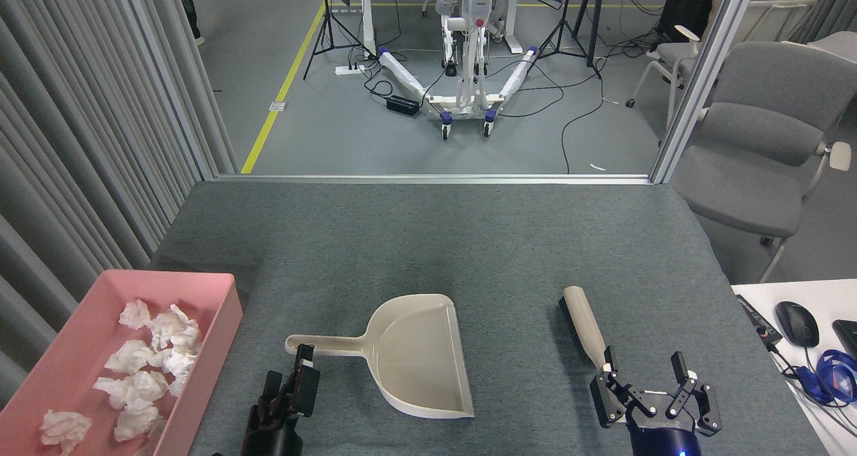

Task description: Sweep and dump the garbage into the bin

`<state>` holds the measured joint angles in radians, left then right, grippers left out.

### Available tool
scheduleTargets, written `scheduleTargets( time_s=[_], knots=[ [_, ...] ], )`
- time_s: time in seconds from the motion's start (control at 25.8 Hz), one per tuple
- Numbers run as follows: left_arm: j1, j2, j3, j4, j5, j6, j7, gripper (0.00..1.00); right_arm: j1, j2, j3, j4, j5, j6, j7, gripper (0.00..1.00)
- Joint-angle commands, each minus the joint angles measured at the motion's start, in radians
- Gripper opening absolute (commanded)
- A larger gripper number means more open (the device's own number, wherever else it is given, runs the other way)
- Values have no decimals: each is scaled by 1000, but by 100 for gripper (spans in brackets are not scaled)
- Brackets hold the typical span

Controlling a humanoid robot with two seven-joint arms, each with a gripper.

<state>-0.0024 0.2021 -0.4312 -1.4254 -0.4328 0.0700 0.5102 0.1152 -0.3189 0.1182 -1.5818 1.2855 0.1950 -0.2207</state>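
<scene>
**Desk:** What does the head view show on the table?

**Photographer:** A beige dustpan lies flat and empty on the grey table, handle pointing left. To its right lies a brush, beige-backed with dark bristles along its left side.

**Desk:** And the arms?

**Photographer:** The left gripper sits at the bottom edge, just below the tip of the dustpan handle. It is seen dark and end-on, so I cannot tell whether its fingers are parted or pressed together; nothing shows it holding the handle. The right gripper is at the lower right with its fingers spread wide and nothing between them, one fingertip just beside the near end of the brush.

**Desk:** Where is the garbage?

**Photographer:** In the pink bin at the left edge of the table. Several crumpled white wads lie inside; these are the garbage.
</scene>
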Motion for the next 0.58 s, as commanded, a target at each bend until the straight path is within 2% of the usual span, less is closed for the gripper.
scheduleTargets(
  time_s=[0.0, 0.16, 0.19, 0.23, 0.35, 0.39, 0.43, 0.54],
  knots=[
    [113, 39, -1, -188, -328, 136, 1, 100, 1, 1, 1, 0, 0, -2, 0, 98],
    [177, 28, 3, -271, -748, 134, -10, 100, 3, 3, 1, -1, 0, -11, 0, 98],
    [174, 37, 8, -270, -839, 134, -39, 100, 4, 3, 1, 0, 0, -12, 0, 98],
    [168, 43, 12, -268, -877, 134, -96, 100, 4, 3, 1, 0, 0, -12, 0, 98],
    [108, 140, 34, -262, -831, 108, -318, 100, 7, 1, 1, 0, -2, -12, 0, 98],
    [90, 166, 62, -259, -810, 54, -391, 100, 7, 1, 1, 0, -2, -12, 0, 98],
    [88, 166, 117, -254, -796, -27, -435, 100, 7, 1, 1, 0, -2, -12, 0, 98],
    [78, 161, 295, -254, -781, -256, -449, 100, 7, 1, 1, -1, -2, -12, 0, 98]
  ],
)
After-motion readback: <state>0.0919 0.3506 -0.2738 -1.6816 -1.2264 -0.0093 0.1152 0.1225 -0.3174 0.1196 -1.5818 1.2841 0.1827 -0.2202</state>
